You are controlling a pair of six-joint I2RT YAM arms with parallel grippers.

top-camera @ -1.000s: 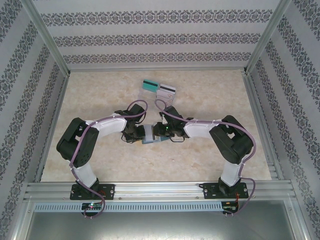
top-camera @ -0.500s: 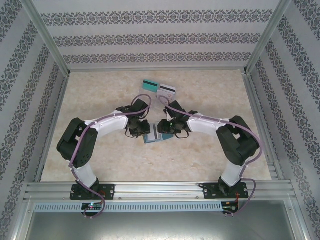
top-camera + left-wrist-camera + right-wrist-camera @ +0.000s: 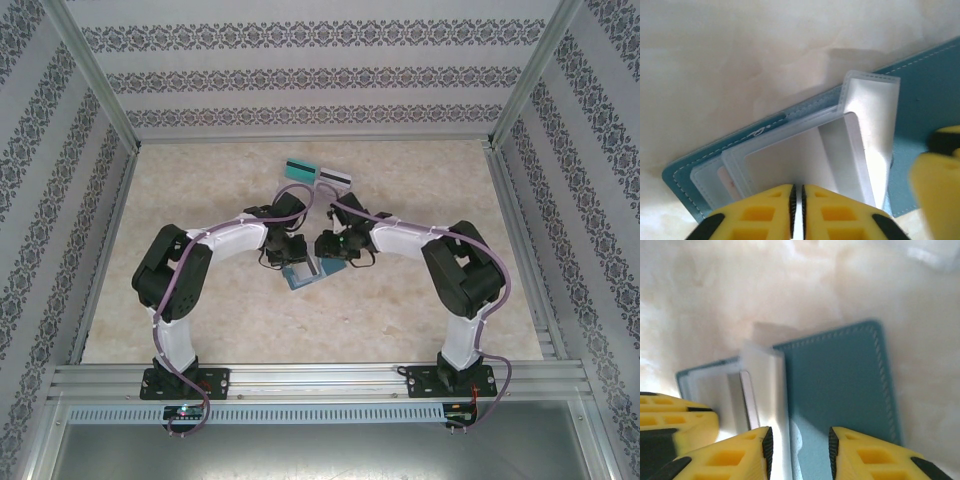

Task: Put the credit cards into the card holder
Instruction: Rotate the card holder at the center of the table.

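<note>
— Left hand [image 3: 796, 194] first: how are its fingers?
— They are pressed almost together, with only a thin slit between the yellow tips. Whether something is pinched in this slit, I cannot tell.
— And where is the card holder [image 3: 920, 95] from it?
— Directly in front of the tips and partly under them. It lies opened on the surface [image 3: 200, 300], with the teal cover down and the clear pockets [image 3: 872, 110] up. One pale card [image 3: 805, 160] stands tilted among these pockets, its near edge just at the fingertips. How deep it is inside, I cannot tell.
— What about the right hand [image 3: 800, 437]?
— Its fingers stand apart. The teal cover of the holder shows in the gap between them, and the edge of a clear pocket is just beside one finger. Whether the fingers touch the holder, I cannot tell.
— How do the two hands stand to each other?
— From above, they face each other over the holder, near the middle of the surface, close but apart.
— Are there other cards?
— A teal card [image 3: 298, 169] and a white card [image 3: 334, 177] lie side by side farther back, well apart from both hands.
</note>
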